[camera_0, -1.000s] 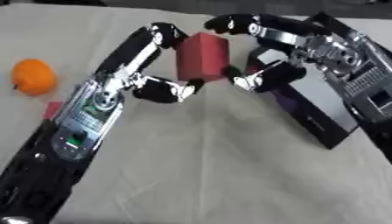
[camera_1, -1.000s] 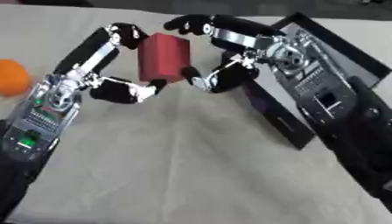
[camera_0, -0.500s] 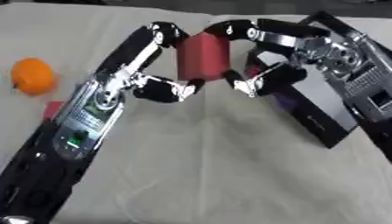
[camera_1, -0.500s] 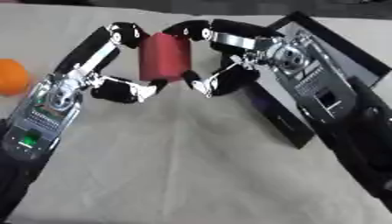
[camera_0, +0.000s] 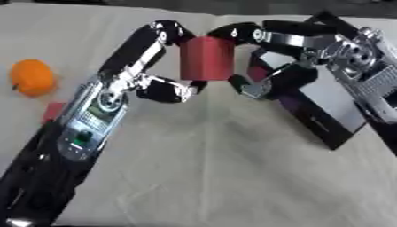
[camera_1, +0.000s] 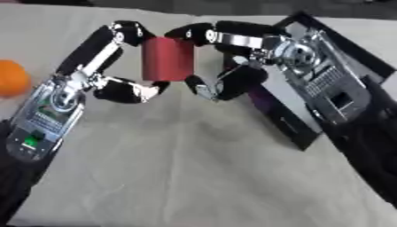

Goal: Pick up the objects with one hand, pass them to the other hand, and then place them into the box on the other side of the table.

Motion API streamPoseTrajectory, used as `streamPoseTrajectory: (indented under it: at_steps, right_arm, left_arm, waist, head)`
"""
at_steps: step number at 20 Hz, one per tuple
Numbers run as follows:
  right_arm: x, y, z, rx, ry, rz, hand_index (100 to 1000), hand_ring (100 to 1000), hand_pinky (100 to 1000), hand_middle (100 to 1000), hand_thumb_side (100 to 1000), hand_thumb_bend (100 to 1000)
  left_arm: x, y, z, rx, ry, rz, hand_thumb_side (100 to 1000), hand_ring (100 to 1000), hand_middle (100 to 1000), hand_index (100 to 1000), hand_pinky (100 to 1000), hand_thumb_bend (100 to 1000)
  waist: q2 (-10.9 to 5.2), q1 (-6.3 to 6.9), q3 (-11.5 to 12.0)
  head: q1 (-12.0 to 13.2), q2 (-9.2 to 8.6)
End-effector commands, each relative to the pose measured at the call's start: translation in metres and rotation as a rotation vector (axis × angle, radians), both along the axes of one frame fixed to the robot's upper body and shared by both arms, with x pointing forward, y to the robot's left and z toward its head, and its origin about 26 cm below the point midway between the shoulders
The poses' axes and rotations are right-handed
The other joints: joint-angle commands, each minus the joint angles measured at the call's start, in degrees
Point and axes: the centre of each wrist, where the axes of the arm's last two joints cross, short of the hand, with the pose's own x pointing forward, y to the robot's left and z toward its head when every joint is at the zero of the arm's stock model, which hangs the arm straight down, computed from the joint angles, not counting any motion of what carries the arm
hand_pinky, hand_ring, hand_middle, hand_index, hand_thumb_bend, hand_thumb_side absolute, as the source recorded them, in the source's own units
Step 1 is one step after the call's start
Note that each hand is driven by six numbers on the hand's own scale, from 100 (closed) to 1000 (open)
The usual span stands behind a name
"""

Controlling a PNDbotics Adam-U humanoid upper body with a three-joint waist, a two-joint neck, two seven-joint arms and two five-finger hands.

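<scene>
While both hands meet at upper centre of the frame, the red block (camera_0: pixel 206 58) hangs between them above the cloth-covered table (camera_0: pixel 217 177), which reads as the hand-over step of the task. The left hand (camera_0: pixel 147 66) has its fingers curled over the block's top left corner and its thumb tucked under the lower edge; the right hand (camera_0: pixel 267 57) closes on the opposite side, fingers over the top right, thumb at the lower right corner (so both are clamped on it, neither released yet). The block stands upright. The black box (camera_0: pixel 325 111) lies just behind the right hand, at right of frame, presumably the drop target. Count: one red block held, one orange round object (camera_0: pixel 33 77) at left edge, one small red piece (camera_0: pixel 52 111) below it, one box.
</scene>
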Motion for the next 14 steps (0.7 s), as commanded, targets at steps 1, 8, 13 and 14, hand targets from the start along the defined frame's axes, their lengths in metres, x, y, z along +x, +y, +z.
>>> streamPoseTrajectory:
  at_steps: [1,8,13,14]
  right_arm:
    - [-0.0053,-0.0010,0.0106,0.004,-0.027,0.012,1000,990,1000,1000,227,100]
    - [0.0024,-0.0027,0.0038,-0.008,-0.042,-0.022,1000,988,1000,1000,228,100]
    - [0.0044,-0.0030,0.0017,-0.020,-0.058,-0.024,1000,987,1000,1000,167,100]
    - [0.0045,-0.0031,0.0015,-0.023,-0.061,-0.023,1000,987,1000,1000,175,100]
  left_arm:
    - [-0.0013,-0.0003,0.0119,-0.015,-0.042,-0.006,175,703,638,470,769,147]
    - [-0.0052,-0.0029,0.0150,-0.079,-0.050,-0.065,198,680,610,466,762,123]
    - [-0.0053,-0.0030,0.0143,-0.135,-0.037,-0.108,218,676,606,467,761,110]
    - [-0.0053,-0.0030,0.0144,-0.144,-0.036,-0.114,227,676,606,467,761,108]
  waist:
    - [-1.28,-0.58,0.0]
    - [-1.21,-0.69,0.1]
    - [-1.19,-0.62,0.2]
    - [-1.19,-0.61,0.1]
  head:
    - [-0.3,-0.59]
    - [-0.7,-1.04]
    - [-0.9,-1.19]
    - [-1.0,-1.20]
